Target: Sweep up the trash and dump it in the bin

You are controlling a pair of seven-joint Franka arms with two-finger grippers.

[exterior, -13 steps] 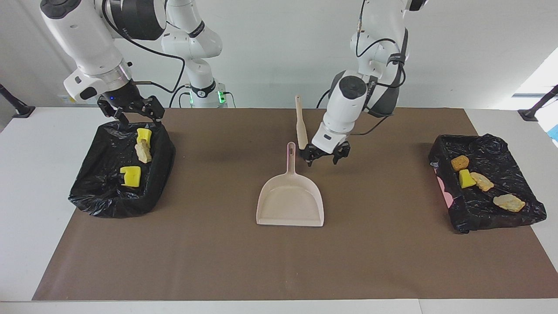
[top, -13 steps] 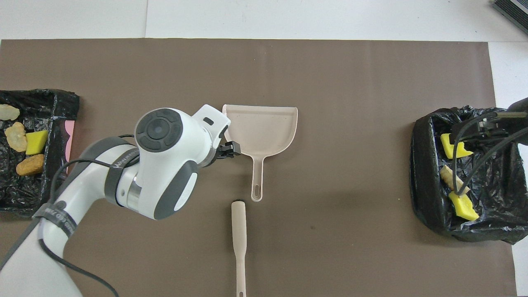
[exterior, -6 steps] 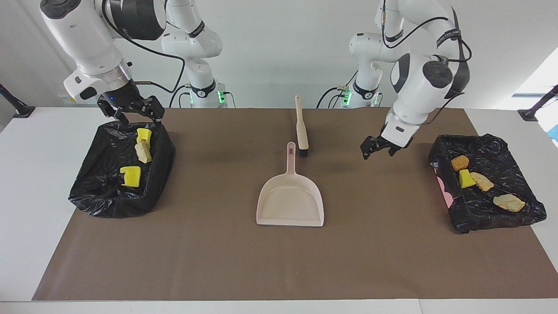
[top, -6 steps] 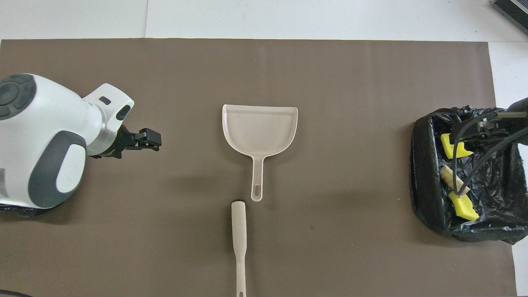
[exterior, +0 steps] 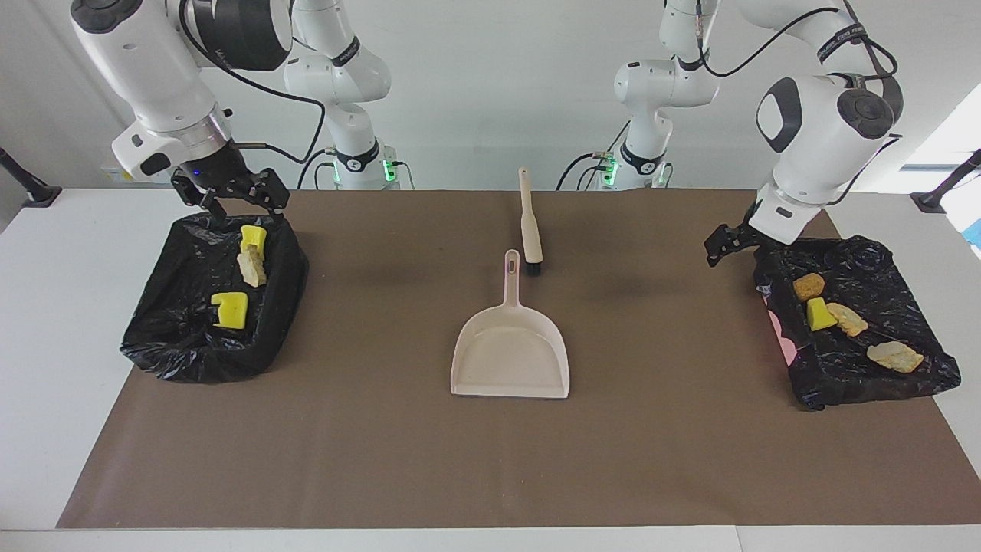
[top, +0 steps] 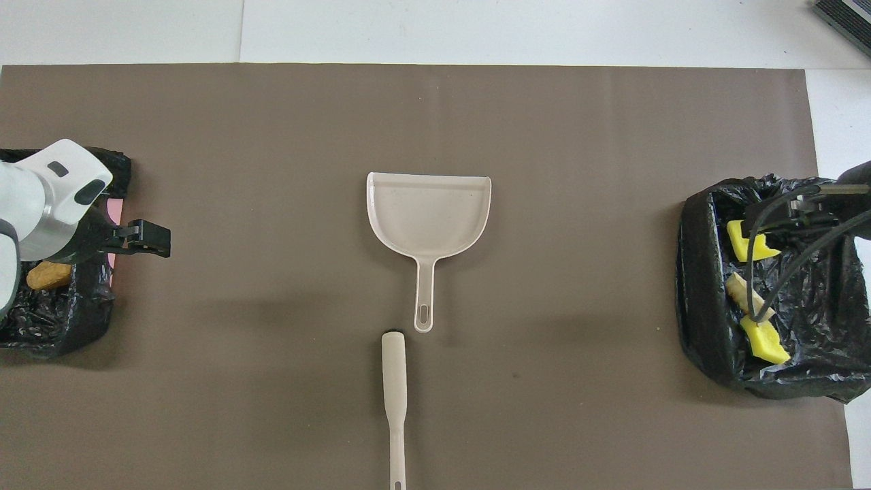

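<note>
Both end effectors open and empty: left end effector (exterior: 724, 247) hanging mid-right, right end effector (exterior: 230, 195) upper left. Scraps (exterior: 835, 317) sitting in bins; dustpan (exterior: 511, 353) lying idle. Sweeping looks finished.

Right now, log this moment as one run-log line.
left gripper: open, empty, by tray | right gripper: open, over bin | dustpan, brush: untouched on mat

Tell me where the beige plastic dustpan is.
The beige plastic dustpan lies flat mid-mat, handle toward the robots. The beige hand brush lies just beside the handle's tip, nearer the robots.
</note>
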